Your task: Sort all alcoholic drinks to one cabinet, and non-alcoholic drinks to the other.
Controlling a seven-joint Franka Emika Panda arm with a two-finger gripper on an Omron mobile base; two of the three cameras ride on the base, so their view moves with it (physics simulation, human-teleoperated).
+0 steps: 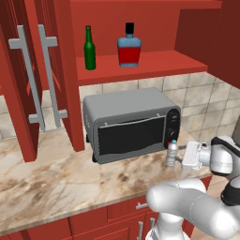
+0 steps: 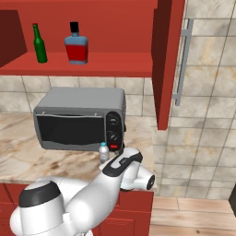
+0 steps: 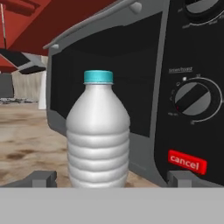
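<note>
Even, bright rendered light, no glare.
Soft shadow lies under the toaster oven (image 1: 129, 123) on the bench (image 1: 51, 180); hand view looks slightly soft and blocky.

I am looking at a kitchen. I see red wall cabinets (image 1: 42, 79) with long silver handles (image 1: 27, 77), a grey toaster oven (image 1: 131, 123) on a brown marble counter (image 1: 51, 180), square tiles on the wall (image 2: 207, 115), and red drawers (image 1: 117, 213) below.
</note>
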